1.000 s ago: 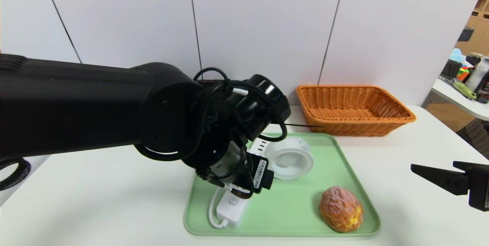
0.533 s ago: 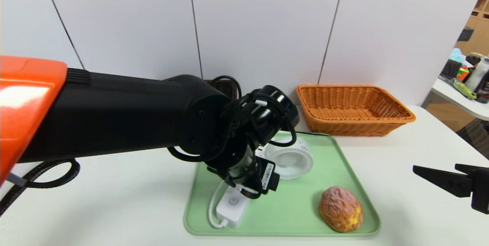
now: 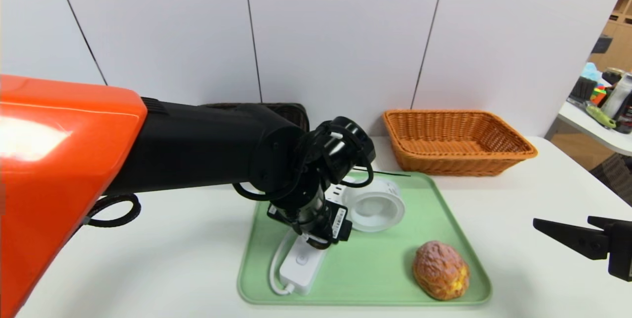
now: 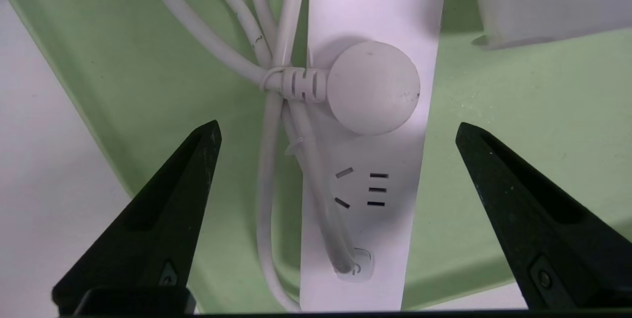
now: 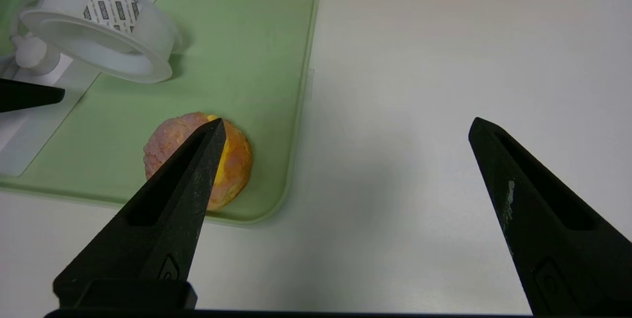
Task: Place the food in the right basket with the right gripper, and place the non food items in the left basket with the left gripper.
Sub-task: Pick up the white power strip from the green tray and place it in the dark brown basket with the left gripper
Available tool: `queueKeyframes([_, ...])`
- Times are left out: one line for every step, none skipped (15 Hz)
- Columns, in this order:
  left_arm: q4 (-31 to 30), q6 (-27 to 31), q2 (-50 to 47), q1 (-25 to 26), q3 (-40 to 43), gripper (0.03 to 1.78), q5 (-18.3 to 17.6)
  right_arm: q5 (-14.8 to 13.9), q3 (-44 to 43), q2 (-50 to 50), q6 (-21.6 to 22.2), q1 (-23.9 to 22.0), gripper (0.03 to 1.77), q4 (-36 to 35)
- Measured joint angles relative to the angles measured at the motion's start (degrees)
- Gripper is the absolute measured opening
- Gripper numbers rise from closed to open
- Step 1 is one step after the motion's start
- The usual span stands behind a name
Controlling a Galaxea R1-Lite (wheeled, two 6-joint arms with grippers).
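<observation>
A white power strip [image 3: 298, 268] with its coiled cord lies at the left of the green tray [image 3: 390, 283]. A white tape spool [image 3: 375, 204] rests to the right of its far end, and a brown bread bun [image 3: 441, 269] sits at the tray's front right. My left gripper [image 4: 336, 125] hangs open just above the power strip [image 4: 385, 170], one finger on each side of it and touching nothing. In the head view my left wrist [image 3: 316, 229] hides the strip's middle. My right gripper [image 5: 346, 120] is open over bare table, to the right of the bun [image 5: 237, 160].
The orange right basket [image 3: 456, 142] stands behind the tray. The dark left basket [image 3: 291, 109] peeks out behind my left arm, mostly hidden. A side table with clutter [image 3: 607, 100] is at the far right.
My left arm has reached further forward and lowered its wrist toward the power strip. The right arm has not moved.
</observation>
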Motion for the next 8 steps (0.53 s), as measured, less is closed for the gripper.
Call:
queueKeyframes([0.0,0.0,0.2,0.1,0.0,1.69,0.0,0.0,0.0,0.0,0.0,0.0,1.70,0.0])
queueKeyframes([-0.1,0.0,0.5,0.1,0.0,1.69,0.0,0.0,0.0,-0.2,0.0,0.0,1.70,0.0])
queueKeyframes([-0.1,0.0,0.8,0.1,-0.2,1.69,-0.1,0.0,0.1,-0.4,0.0,0.0,1.70,0.0])
queueKeyframes([-0.1,0.0,1.2,0.1,-0.5,1.69,-0.1,0.0,0.2,-0.5,0.0,0.0,1.70,0.0])
queueKeyframes([-0.1,0.0,1.7,0.1,-0.7,1.69,-0.1,0.0,0.3,-0.6,0.0,0.0,1.70,0.0])
queueKeyframes([-0.3,-0.1,2.1,0.1,-0.9,1.69,-0.1,0.0,0.4,-0.7,0.0,0.0,1.70,0.0])
queueKeyframes([-0.5,-0.1,2.4,0.1,-1.0,1.69,-0.1,0.0,0.4,-0.7,0.0,0.0,1.70,0.0])
queueKeyframes([-0.6,-0.1,2.6,0.1,-1.0,1.69,-0.1,0.0,0.5,-0.8,0.0,0.0,1.70,0.0])
